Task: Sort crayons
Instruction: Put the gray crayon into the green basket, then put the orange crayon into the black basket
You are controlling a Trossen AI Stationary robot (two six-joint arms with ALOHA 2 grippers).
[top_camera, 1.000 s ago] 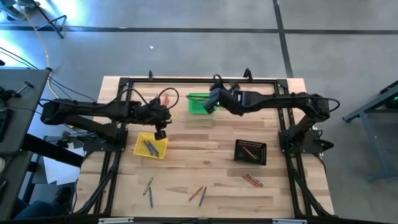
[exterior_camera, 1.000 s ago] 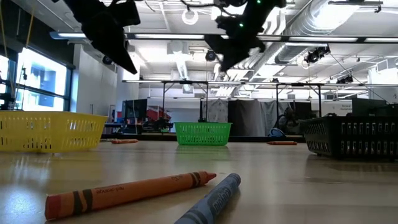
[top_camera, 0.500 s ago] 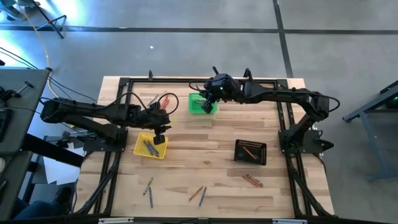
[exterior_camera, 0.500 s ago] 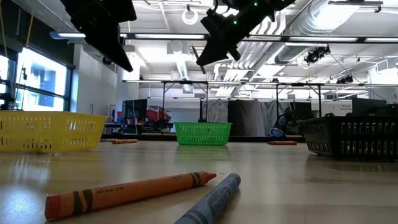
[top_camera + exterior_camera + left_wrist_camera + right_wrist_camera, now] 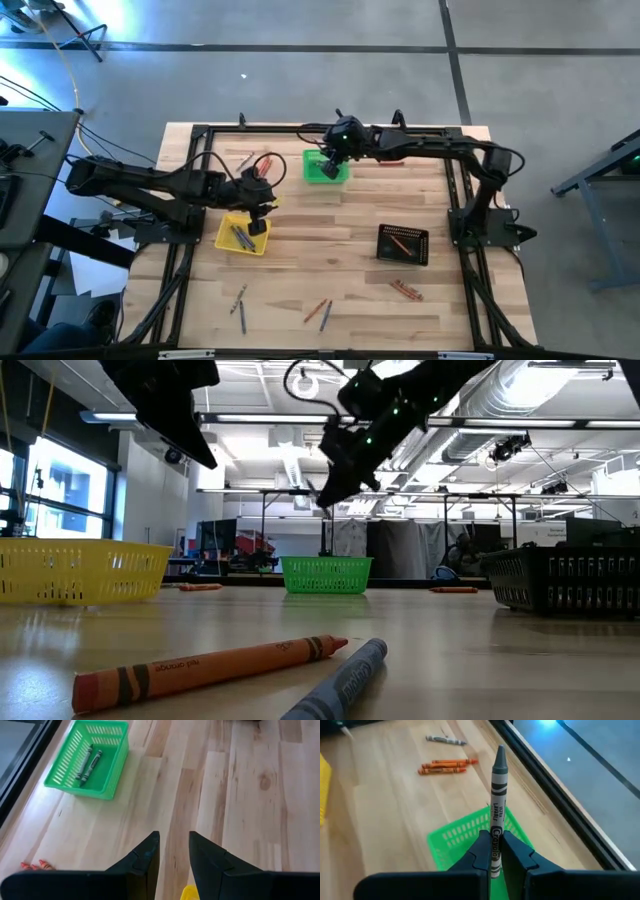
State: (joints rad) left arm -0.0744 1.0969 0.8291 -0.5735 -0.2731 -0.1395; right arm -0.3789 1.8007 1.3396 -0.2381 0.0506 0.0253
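Grey crayon (image 5: pixel 496 815) stands pinched in the right end effector (image 5: pixel 495 851) over the green basket (image 5: pixel 322 167) at the desk's far edge; orange crayons (image 5: pixel 445 766) lie left of it. Left end effector (image 5: pixel 172 851), slightly spread and empty, hovers by the yellow basket (image 5: pixel 243 234).

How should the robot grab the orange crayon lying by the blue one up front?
Come straight down and pinch the orange crayon across its wrapped middle. It lies flat on the table, and the blue crayon crowds its pointed end.
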